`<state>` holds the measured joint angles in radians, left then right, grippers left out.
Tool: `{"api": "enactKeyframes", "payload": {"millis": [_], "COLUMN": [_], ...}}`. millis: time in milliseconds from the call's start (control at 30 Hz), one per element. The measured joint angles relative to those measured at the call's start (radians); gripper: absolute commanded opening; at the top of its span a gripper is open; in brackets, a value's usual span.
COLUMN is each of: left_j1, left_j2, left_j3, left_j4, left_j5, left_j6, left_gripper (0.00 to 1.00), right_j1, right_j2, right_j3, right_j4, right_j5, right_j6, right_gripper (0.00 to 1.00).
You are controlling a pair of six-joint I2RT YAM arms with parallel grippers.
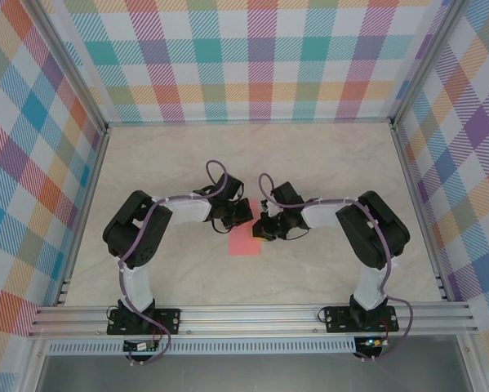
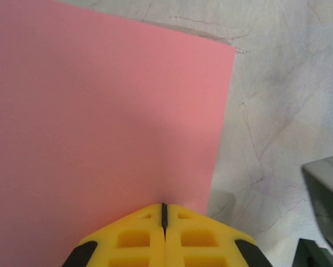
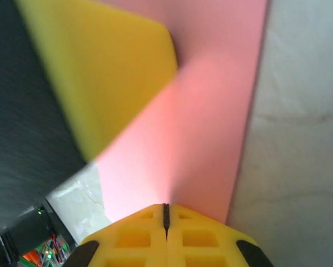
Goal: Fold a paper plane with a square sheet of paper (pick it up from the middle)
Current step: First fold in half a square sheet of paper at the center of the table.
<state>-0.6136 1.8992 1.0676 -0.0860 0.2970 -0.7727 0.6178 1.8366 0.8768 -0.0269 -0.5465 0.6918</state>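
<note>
Left wrist and right wrist views show left gripper (image 2: 164, 214) and right gripper (image 3: 166, 214) closed at the folded sheet (image 2: 99, 111); folding seems under way, the fold being creased.

Seemingly one pink sheet (image 2: 99, 111), two arms (image 1: 150, 224)

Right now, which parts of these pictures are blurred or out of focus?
Right wrist: a yellow shape at upper left is badly blurred; the paper looks soft. Left wrist: paper and table sharp. Top external: even light, all sharp.
</note>
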Motion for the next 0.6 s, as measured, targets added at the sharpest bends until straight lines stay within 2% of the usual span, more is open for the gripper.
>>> {"api": "enactKeyframes", "payload": {"millis": [200, 400, 467, 533, 600], "left_j1": [0.0, 0.0, 0.0, 0.001, 0.001], "left_j2": [0.0, 0.0, 0.0, -0.004, -0.023], "left_j3": [0.0, 0.001, 0.008, 0.02, 0.035], "left_j4": [-0.002, -0.002, -0.015, -0.039, -0.079], "left_j5": [0.0, 0.008, 0.011, 0.012, -0.003], "left_j6": [0.004, 0.016, 0.023, 0.029, 0.026], "left_gripper": [0.0, 0.02, 0.12, 0.3, 0.42], "right_j1": [0.021, 0.052, 0.052, 0.053, 0.051], "right_j2": [-0.051, -0.139, -0.167, -0.198, -0.209], "right_j3": [-0.072, -0.137, -0.135, -0.117, -0.066], "right_j4": [0.018, -0.067, -0.108, -0.15, -0.182], "right_j5": [0.007, 0.028, 0.054, 0.091, 0.137], "right_j6": [-0.004, -0.024, -0.027, -0.027, -0.027], "right_gripper": [0.0, 0.0, 0.0, 0.0, 0.05]}}
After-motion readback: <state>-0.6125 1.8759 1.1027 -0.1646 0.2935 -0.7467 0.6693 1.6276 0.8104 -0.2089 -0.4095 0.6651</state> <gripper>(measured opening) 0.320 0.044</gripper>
